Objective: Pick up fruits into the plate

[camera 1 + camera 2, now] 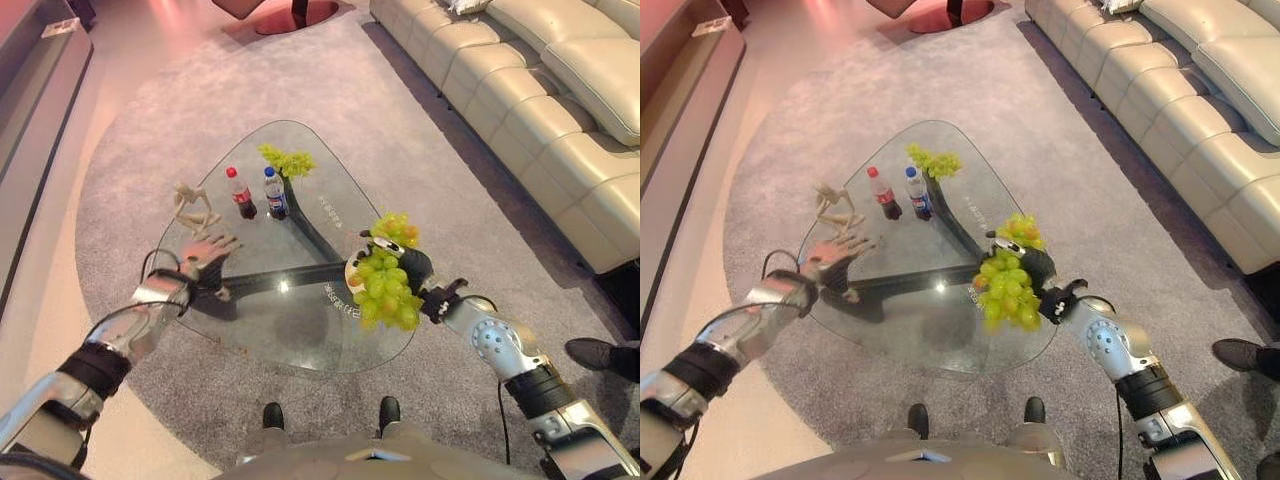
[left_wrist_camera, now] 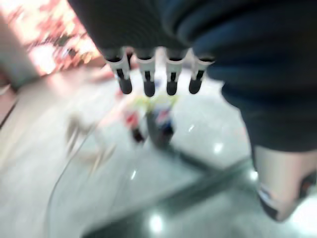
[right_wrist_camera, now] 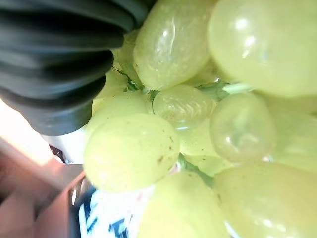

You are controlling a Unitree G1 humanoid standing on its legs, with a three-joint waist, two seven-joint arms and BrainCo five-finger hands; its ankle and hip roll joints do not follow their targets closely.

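A bunch of green grapes [image 1: 387,290] hangs from the right hand [image 1: 410,262], whose fingers close round its top, above the near right part of the glass surface [image 1: 300,330]. More of it shows just behind that hand, and a second bunch [image 1: 287,159] lies at the far end. Two bottles [image 1: 258,193] stand side by side near the middle. The left hand [image 1: 205,253] hovers over the left edge, fingers straight and holding nothing.

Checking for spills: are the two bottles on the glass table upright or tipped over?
Upright. The red-capped cola bottle and the blue-capped bottle both stand side by side, caps up, on the glass table.
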